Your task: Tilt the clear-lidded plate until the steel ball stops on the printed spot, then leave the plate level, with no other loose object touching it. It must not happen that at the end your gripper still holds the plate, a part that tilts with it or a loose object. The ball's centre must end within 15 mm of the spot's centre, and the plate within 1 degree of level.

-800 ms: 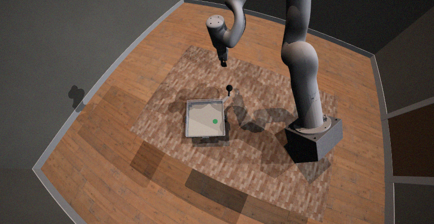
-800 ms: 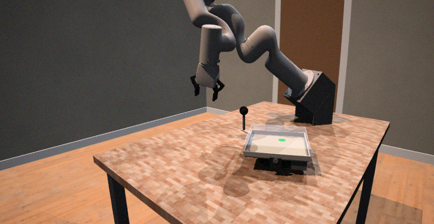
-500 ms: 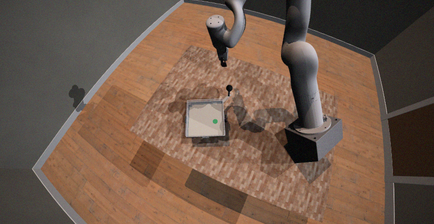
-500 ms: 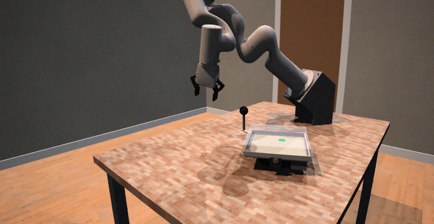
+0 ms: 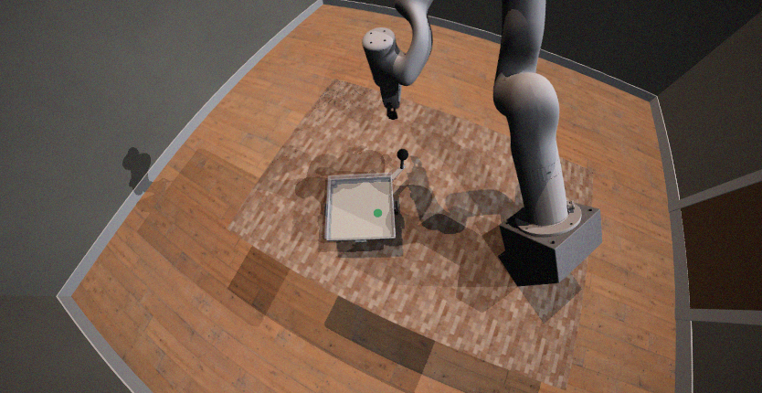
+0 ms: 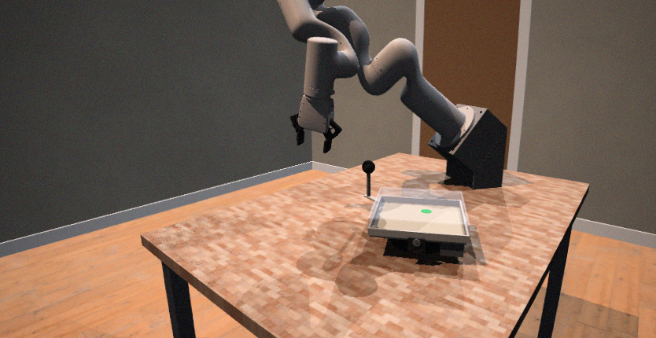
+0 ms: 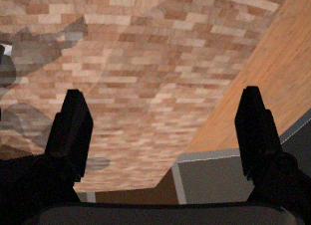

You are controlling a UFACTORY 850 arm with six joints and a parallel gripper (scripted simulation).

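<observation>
The square plate (image 5: pixel 326 209) (image 6: pixel 416 235) with its clear lid sits on a dark pivot stand in the middle of the table. It looks about level. A green printed spot (image 5: pixel 377 212) (image 6: pixel 425 211) lies on its pale floor toward the arm's side. I cannot make out the steel ball in any view. A thin handle with a black knob (image 5: pixel 402 154) (image 6: pixel 368 167) stands up from the plate's far corner. My gripper (image 5: pixel 392 113) (image 6: pixel 313 141) (image 7: pixel 162 104) is open and empty. It hangs high above the table, beyond the knob and away from the plate.
The wood-block table (image 5: pixel 453 293) (image 6: pixel 256 252) (image 7: pixel 134 33) carries the arm's dark base block (image 5: pixel 549 246) (image 6: pixel 475 152) at the middle of one end. The wrist view shows the table's edge, with wooden floor (image 7: pixel 279 53) beyond it.
</observation>
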